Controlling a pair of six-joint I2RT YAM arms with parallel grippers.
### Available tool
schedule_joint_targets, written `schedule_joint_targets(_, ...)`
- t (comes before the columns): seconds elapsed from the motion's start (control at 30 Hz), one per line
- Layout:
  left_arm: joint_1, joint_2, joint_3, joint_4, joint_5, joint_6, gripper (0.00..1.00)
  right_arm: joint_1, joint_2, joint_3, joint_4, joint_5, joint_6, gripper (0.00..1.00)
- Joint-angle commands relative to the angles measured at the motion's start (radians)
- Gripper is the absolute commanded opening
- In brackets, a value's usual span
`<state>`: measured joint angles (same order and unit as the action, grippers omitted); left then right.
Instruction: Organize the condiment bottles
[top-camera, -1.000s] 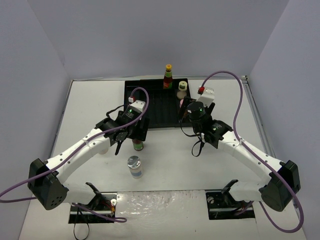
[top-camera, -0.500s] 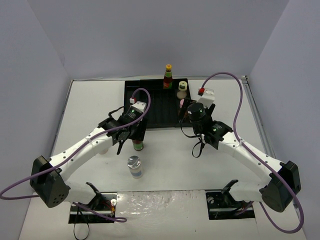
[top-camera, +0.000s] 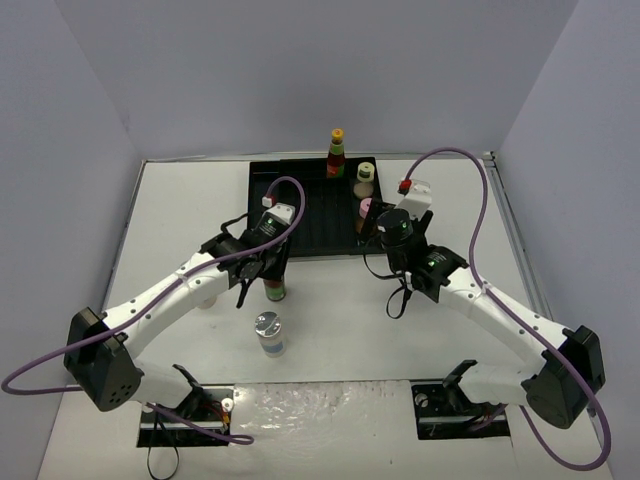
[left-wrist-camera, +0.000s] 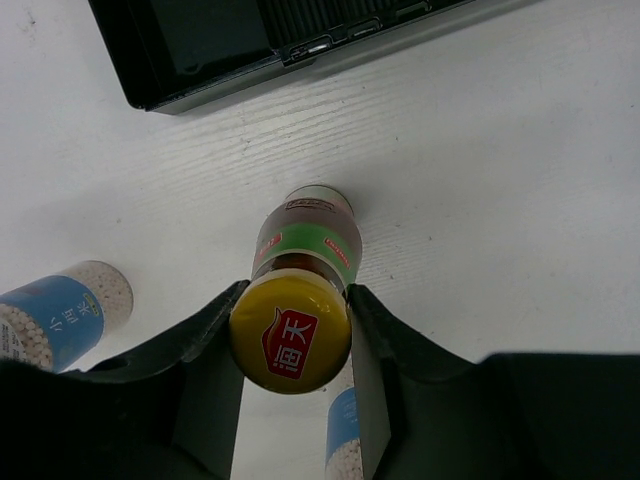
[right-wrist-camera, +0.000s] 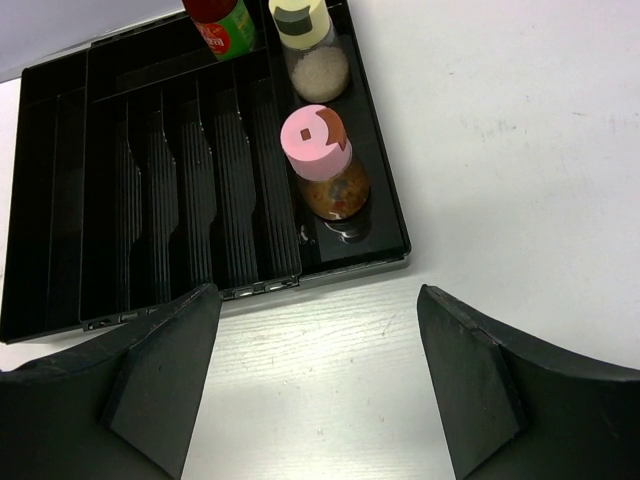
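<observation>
Just changed: left gripper (left-wrist-camera: 292, 345), spread wide a second ago, now clamped on the yellow cap of the slim dark glass bottle (left-wrist-camera: 308, 240) with the red-and-green label.
Meaning for the task: grasp made, probably the start of a carry into the large black ridged plastic tray (top-camera: 300, 215). No lift evident yet, with the base seemingly down on the white table (top-camera: 180, 220).
Left fingers: closed, both dark pads (left-wrist-camera: 215, 345) pressed against opposite sides of the cap, no gap showing.
Gripped bottle: upright, just in front of the tray's near edge, toward its left end.
Leftmost clear blue-labelled jar (left-wrist-camera: 60, 315): outside the tray, in front of it and off to the left; largely hidden under the left arm in the top view.
Silver-capped clear blue-labelled jar (top-camera: 268, 333): well in front of the tray, near the gripped bottle but apart from it.
Second slim red-and-green bottle (top-camera: 336, 155): upright at the tray's far edge.
Cream yellow-capped bottle (top-camera: 364, 180): in the tray's rightmost channel, far end.
Pink-capped bottle (right-wrist-camera: 318, 150): same channel, toward the near end.
Right gripper (right-wrist-camera: 320, 370): fingers wide apart, nothing between them, touching nothing; hovering over the table just in front of the tray's near right corner.
Tally: three bottles in the tray, three outside it.
</observation>
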<state>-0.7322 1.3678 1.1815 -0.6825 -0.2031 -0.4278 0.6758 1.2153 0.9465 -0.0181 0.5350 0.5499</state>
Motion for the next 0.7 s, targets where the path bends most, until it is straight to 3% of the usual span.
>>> schedule_joint_targets(0.0,-0.006,-0.021,0.091,-0.014,-0.034,0.0,0.0,0.005,-0.043,-0.006,0.046,0.037,0.004,0.76)
schedule_joint_targets(0.2,-0.01,-0.012,0.252,-0.091,-0.064,0.035,0.0,0.004,-0.072,-0.023,0.026,0.051,-0.007,0.77)
schedule_joint_targets(0.37,-0.009,0.052,0.477,-0.154,-0.093,0.086,0.0,0.004,-0.099,-0.033,-0.009,0.054,-0.008,0.77)
schedule_joint_targets(0.5,-0.005,0.14,0.634,-0.189,-0.127,0.129,0.0,0.004,-0.121,-0.037,-0.034,0.049,-0.008,0.76)
schedule_joint_targets(0.67,0.039,0.344,0.94,-0.215,-0.153,0.179,0.0,0.007,-0.161,-0.06,-0.062,0.025,0.002,0.76)
